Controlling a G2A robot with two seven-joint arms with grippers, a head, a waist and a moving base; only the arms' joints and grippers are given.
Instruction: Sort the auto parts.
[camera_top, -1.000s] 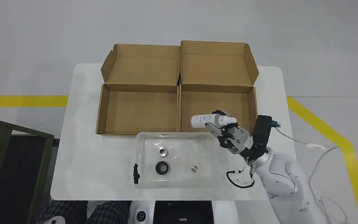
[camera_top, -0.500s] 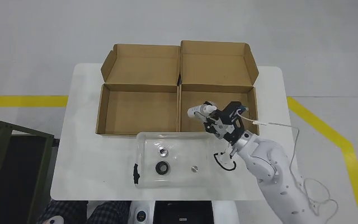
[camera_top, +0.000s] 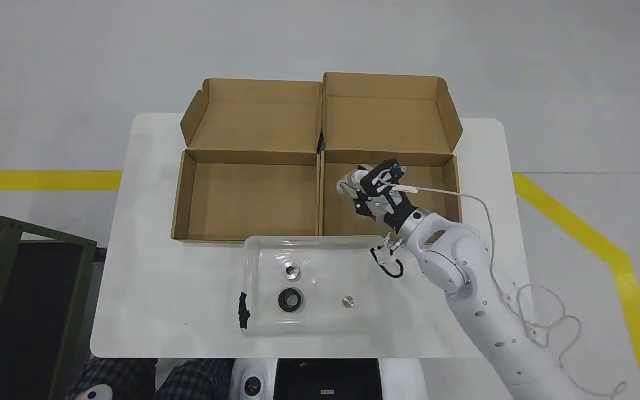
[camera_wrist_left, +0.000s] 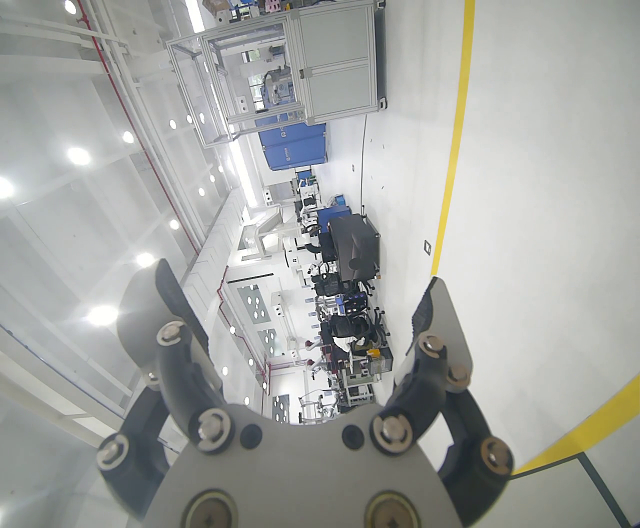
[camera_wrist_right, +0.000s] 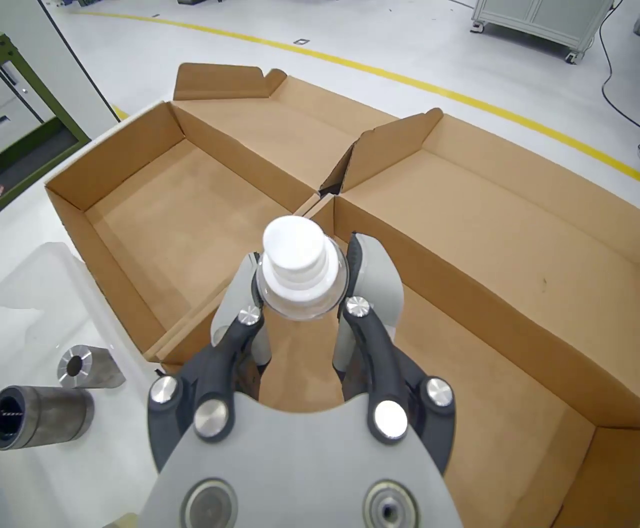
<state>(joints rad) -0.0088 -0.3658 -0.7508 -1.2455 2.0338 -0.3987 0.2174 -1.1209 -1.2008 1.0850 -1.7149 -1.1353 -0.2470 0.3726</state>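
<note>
My right gripper (camera_top: 366, 190) (camera_wrist_right: 301, 280) is shut on a white bottle with a white stepped cap (camera_top: 349, 184) (camera_wrist_right: 295, 265). It holds the bottle in the air over the near left portion of the right cardboard box (camera_top: 430, 200) (camera_wrist_right: 500, 260), close to the wall shared with the left cardboard box (camera_top: 250, 200) (camera_wrist_right: 180, 200). Both boxes look bare inside. A clear plastic bin (camera_top: 262, 320) in front of the boxes holds a metal sleeve (camera_top: 291, 271) (camera_wrist_right: 80, 367), a dark ring-shaped bushing (camera_top: 291, 298) (camera_wrist_right: 40, 415) and a small metal piece (camera_top: 347, 300). My left gripper (camera_wrist_left: 300, 295) is open, aimed at the room.
The two boxes stand side by side at the back of the white table (camera_top: 150, 280), lids folded back. The bin sits against their front walls. Bare table lies to the left of the bin and to the right of the arm.
The right arm has carried the white-capped bottle from above the bin's far right corner back and to the left, over the right box. The bin's parts have not moved.
</note>
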